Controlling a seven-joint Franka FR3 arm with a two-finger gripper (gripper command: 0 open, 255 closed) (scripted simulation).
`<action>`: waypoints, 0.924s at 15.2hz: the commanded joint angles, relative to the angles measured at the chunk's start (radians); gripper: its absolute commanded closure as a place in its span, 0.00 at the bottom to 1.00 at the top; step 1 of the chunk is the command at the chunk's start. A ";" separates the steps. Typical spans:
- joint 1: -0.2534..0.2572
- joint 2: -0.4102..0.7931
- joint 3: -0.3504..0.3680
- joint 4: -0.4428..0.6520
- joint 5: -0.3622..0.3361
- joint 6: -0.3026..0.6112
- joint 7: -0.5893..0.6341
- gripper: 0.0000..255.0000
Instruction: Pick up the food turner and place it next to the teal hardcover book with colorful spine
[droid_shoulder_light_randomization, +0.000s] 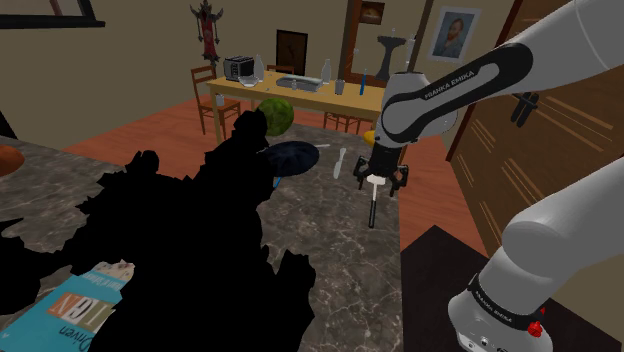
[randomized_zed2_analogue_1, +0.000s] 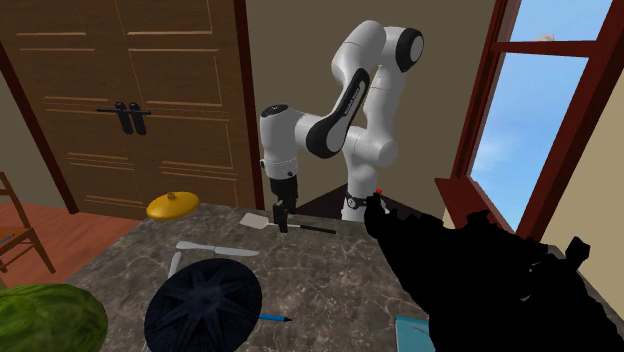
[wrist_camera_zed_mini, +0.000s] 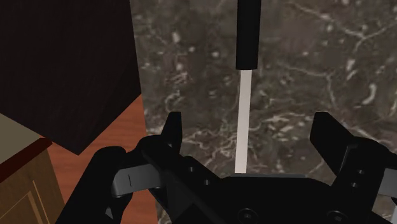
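The food turner (wrist_camera_zed_mini: 242, 108) lies flat on the dark marble counter (wrist_camera_zed_mini: 305, 70), with a pale thin shaft and a black handle (wrist_camera_zed_mini: 247, 32). My gripper (wrist_camera_zed_mini: 249, 124) is open and hangs just above it, one finger on each side of the shaft, neither touching it. In the shoulder view the gripper (droid_shoulder_light_randomization: 378, 186) sits over the turner (droid_shoulder_light_randomization: 372, 212) near the counter's right edge. In the second exterior view the gripper (randomized_zed2_analogue_1: 282, 216) points down at the turner (randomized_zed2_analogue_1: 316, 229). The teal book (droid_shoulder_light_randomization: 80, 310) lies far off at the counter's near left corner, partly hidden by a black area; its corner (randomized_zed2_analogue_1: 410, 332) also shows.
A dark round plate (randomized_zed2_analogue_1: 205, 300), a white knife (randomized_zed2_analogue_1: 215, 247), a blue pen (randomized_zed2_analogue_1: 272, 317) and a watermelon (randomized_zed2_analogue_1: 45, 320) lie on the counter. A yellow lid-like object (randomized_zed2_analogue_1: 173, 205) sits at its edge. A jagged black area (droid_shoulder_light_randomization: 200, 250) covers the counter's middle. The dark stand (wrist_camera_zed_mini: 63, 63) borders the counter.
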 joint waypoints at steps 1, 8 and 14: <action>0.000 0.000 0.000 0.000 0.000 0.000 0.000 1.00; 0.000 0.000 0.000 0.000 0.000 0.000 0.000 1.00; 0.000 -0.041 -0.005 0.026 -0.003 -0.067 0.002 1.00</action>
